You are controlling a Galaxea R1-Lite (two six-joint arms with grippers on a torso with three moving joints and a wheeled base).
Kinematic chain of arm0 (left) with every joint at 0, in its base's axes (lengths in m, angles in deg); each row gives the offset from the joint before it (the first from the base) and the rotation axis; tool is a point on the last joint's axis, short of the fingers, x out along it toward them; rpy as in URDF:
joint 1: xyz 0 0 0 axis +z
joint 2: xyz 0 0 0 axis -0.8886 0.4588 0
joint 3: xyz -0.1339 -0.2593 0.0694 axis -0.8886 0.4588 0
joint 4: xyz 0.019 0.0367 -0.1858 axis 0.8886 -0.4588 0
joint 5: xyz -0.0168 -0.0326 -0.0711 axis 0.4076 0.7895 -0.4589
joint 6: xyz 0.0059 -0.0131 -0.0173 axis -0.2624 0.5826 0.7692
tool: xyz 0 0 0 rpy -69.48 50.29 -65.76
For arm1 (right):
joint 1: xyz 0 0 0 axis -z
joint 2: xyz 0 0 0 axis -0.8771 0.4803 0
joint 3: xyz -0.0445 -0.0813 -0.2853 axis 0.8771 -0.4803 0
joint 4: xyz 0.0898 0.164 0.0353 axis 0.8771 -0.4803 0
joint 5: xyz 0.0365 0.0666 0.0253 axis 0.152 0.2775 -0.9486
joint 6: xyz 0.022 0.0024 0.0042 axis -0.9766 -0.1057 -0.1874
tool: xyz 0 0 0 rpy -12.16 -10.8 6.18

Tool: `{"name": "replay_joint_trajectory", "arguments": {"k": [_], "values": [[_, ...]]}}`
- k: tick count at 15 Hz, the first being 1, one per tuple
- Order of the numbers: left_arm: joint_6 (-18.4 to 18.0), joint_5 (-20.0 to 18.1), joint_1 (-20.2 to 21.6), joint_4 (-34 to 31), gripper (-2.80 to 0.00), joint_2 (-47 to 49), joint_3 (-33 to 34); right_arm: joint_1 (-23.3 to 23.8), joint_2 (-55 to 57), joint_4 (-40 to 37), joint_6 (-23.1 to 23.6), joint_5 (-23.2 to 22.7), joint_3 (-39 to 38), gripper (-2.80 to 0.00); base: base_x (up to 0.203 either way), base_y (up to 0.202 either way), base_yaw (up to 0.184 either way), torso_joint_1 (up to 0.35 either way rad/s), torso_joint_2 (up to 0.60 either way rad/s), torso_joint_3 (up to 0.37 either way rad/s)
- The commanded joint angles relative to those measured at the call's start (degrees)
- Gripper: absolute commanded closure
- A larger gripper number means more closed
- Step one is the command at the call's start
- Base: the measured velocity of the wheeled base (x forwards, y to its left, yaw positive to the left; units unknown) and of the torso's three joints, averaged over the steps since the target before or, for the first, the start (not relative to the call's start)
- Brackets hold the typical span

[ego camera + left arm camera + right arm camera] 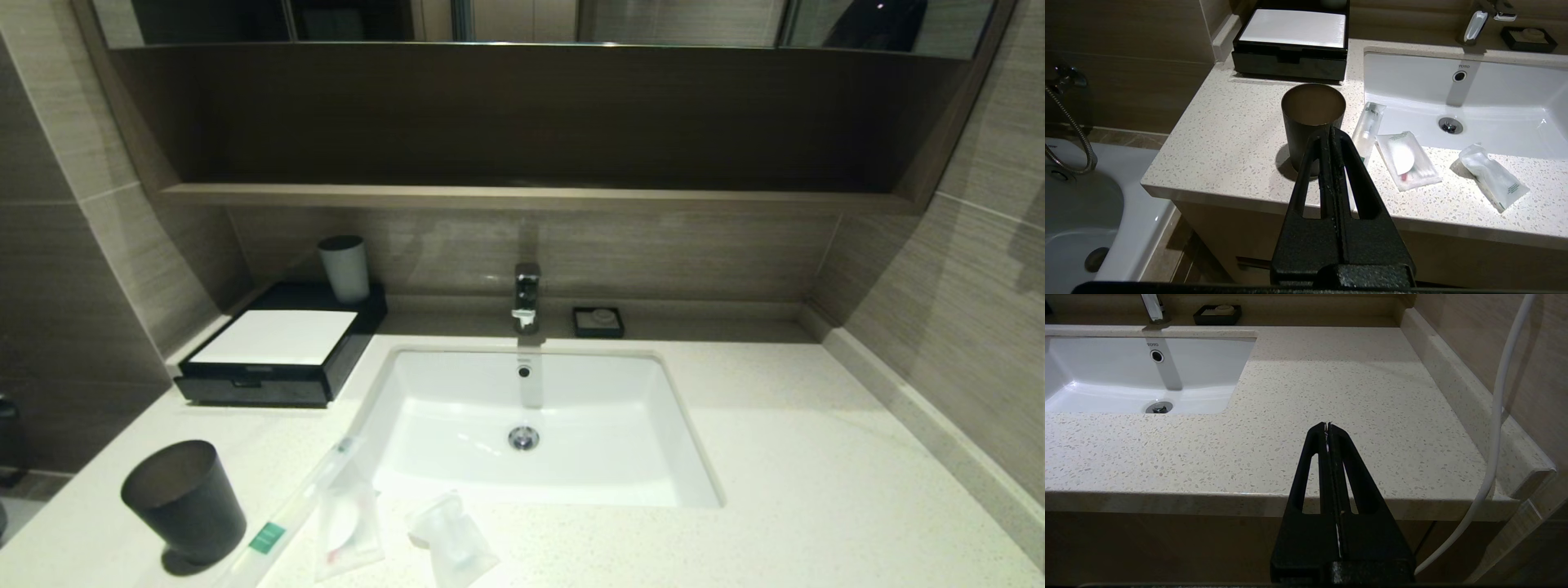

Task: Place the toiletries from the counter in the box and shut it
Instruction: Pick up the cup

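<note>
Both my grippers are shut tight and hold nothing.

The counter (775, 457) lies under them. The box (1291, 45) sits closed, far past my left gripper (1329, 130). The dark cup (1312, 122) stands just ahead of it, with the toothbrush packet (1367, 128) and two small packets (1408, 160) (1493, 176) beside. My right gripper (1327, 425) waits over bare counter.

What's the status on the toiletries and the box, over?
Both tools shut, empty. Three packets on counter, box closed. Dark cup before left tool.
</note>
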State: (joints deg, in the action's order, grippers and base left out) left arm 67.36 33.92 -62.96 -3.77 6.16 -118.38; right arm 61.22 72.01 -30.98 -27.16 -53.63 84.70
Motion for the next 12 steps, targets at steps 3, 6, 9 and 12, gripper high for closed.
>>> {"name": "replay_joint_trajectory", "arguments": {"k": [3,6,9,12], "values": [[0.1,0.1,-0.1,2.6,0.0,9.0,-1.2,0.0,0.0,0.0,0.0,0.0,-0.1,0.0,0.0,0.0,0.0,0.0,0.0,0.0],[0.1,0.1,-0.1,9.1,0.0,12.5,0.6,0.0,0.0,0.0,0.0,0.0,-0.1,0.0,0.0,0.0,0.0,0.0,0.0,0.0],[0.1,0.1,-0.1,10.2,0.0,14.6,1.0,0.0,0.0,0.0,0.0,0.0,-0.1,0.0,0.0,0.0,0.0,0.0,0.0,0.0],[0.1,0.1,0.0,9.9,0.0,15.9,1.0,0.0,0.0,0.0,0.0,0.0,-0.1,0.0,0.0,0.0,0.0,0.0,0.0,0.0]]}}
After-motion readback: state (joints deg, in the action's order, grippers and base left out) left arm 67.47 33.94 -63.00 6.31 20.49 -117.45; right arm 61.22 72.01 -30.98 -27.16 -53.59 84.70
